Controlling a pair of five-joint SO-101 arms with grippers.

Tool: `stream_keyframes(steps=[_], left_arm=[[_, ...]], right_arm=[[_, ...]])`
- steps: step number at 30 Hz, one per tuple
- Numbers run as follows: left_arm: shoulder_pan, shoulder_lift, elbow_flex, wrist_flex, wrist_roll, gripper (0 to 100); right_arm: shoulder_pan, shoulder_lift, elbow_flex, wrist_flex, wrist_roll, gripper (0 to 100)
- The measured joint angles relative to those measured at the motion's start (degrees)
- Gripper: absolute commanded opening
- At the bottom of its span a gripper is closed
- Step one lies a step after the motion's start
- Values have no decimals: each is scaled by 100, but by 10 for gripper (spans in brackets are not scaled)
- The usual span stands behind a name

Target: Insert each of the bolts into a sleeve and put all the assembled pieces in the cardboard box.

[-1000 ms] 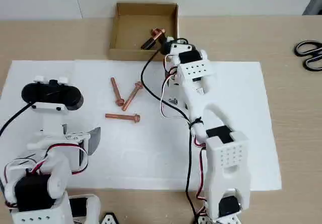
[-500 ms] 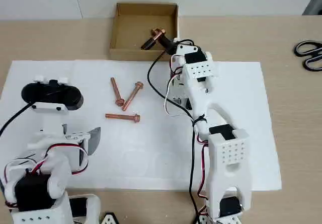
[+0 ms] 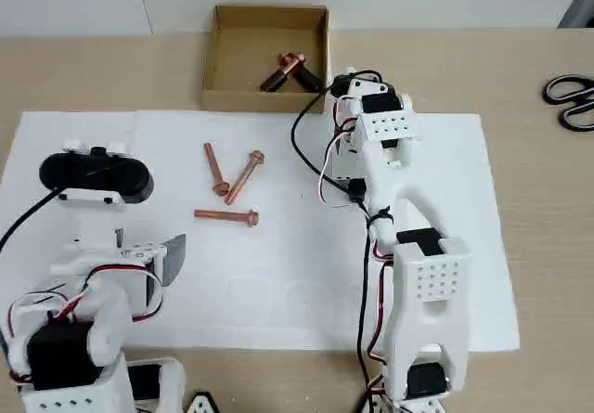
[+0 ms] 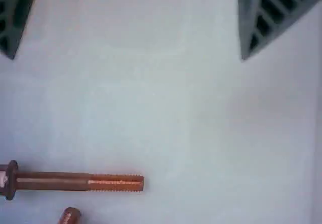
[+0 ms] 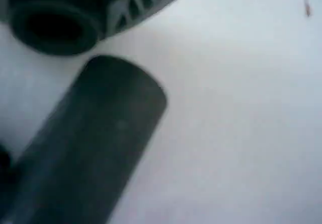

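The cardboard box (image 3: pixel 227 56) stands at the back of the table and holds two bolts in black sleeves (image 3: pixel 290 70). My right gripper (image 3: pixel 341 85) sits just outside the box's near right corner, closed on a black sleeve. Close under it on the paper lies another black sleeve (image 5: pixel 95 143). Three bare copper bolts (image 3: pixel 227 215) lie on the white paper left of that arm. My left gripper (image 4: pixel 126 32) hangs open above the paper, near one bolt (image 4: pixel 75 181).
A white paper sheet (image 3: pixel 278 283) covers the middle of the wooden table. Scissors (image 3: pixel 571 97) lie at the far right edge. The left arm's base and black camera housing (image 3: pixel 93 176) fill the near left.
The right gripper has moved to the right over the paper. The left arm has not moved.
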Motion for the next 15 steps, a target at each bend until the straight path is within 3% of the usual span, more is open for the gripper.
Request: stream_keyframes(steps=[9,15], left_arm=[[0,44,-18,0,0,268],[0,1363,-1029,193,0,230]], right_arm=[[-18,-510,-35,862,949,3],[-18,-1495,-35,1073,1380,3]])
